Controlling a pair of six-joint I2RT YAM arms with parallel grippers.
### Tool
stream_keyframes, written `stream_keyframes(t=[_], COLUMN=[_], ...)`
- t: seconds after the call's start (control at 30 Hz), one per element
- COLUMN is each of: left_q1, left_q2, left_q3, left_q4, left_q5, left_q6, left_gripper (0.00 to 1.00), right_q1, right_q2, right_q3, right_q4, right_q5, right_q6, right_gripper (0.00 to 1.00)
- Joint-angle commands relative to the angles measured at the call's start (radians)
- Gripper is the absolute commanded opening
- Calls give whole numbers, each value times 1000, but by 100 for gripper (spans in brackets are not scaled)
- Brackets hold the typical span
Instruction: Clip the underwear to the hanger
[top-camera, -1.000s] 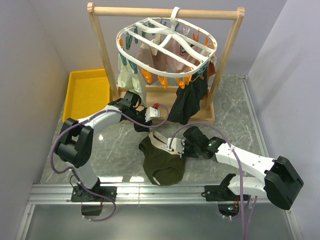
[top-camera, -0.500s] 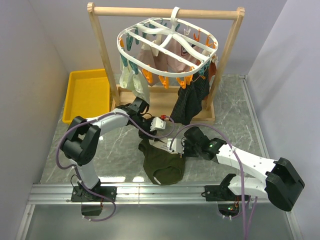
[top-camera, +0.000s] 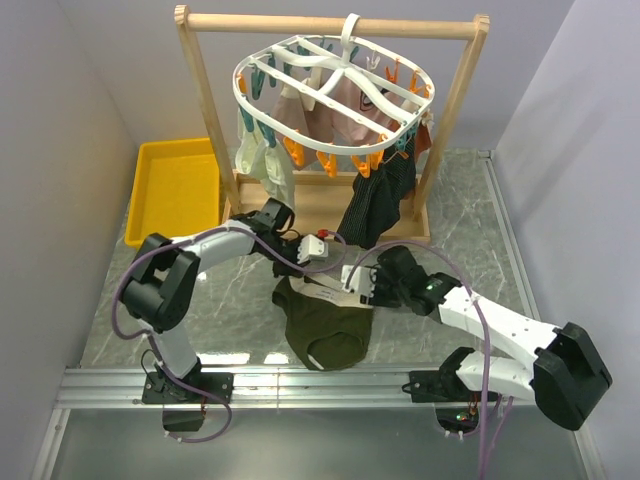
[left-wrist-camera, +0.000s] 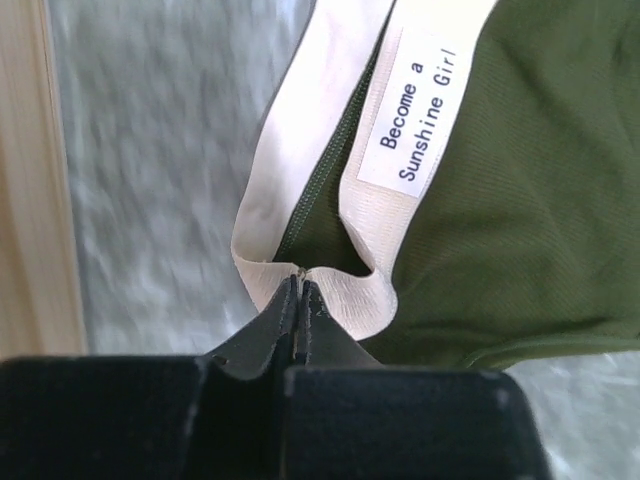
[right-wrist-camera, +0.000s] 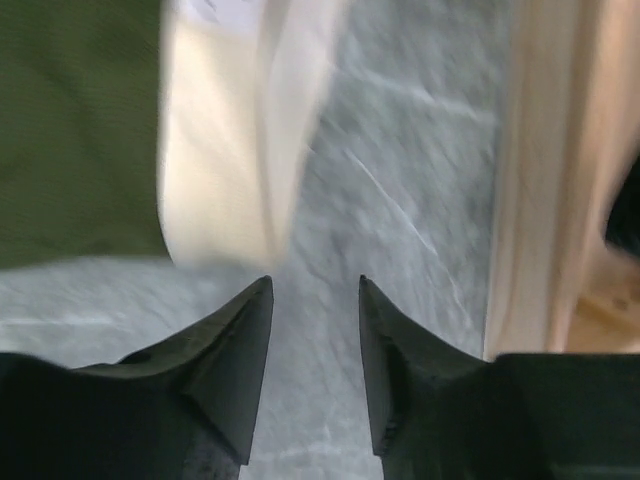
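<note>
L wrist cam: left tool (left-wrist-camera: 300, 288) clamped on underwear (left-wrist-camera: 520, 200). R wrist cam: right tool (right-wrist-camera: 316, 295) agape, empty.

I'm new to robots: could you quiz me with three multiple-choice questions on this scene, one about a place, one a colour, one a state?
1. The tray sits at the table's: A. far left B. far right C. near edge.
2. The underwear's waistband is: A. red B. black C. pale beige.
3. The left end effector is: A. wide open B. shut on the waistband C. shut on nothing.
Answers: 1 A, it is up at the left in the top view. 2 C, the left wrist view shows it pale against olive fabric. 3 B, its jaws pinch the band's fold.
</note>
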Motion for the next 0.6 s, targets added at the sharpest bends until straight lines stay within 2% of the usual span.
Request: stream_keyframes(t=[0.0,0.07,0.2,0.37,0.57], left_q1=[31,40,40,44,44], left_q2=[-130,-170,-259,-299,-339], left_q3=[-60,-113,-192,-230,-256], left_q4=[-23,-9,35,48,55], left_q5=[-33,-47,-110,-169,-162], left_q6=[-100,-175,-297,-446,-555], left_gripper=[0,0,1,0,0], right_q1=[-65,-89,-94,-94,-91], right_q2=[-59,-73,-68,60,215], right_q3=[48,77,139,287,360], right_q4=[-55,-106,-252,-364,-343], right_q5=[0,-11,-49,-193,-334], right_q6=[19,65,163,360,582], right_gripper=[49,54,56,52,48])
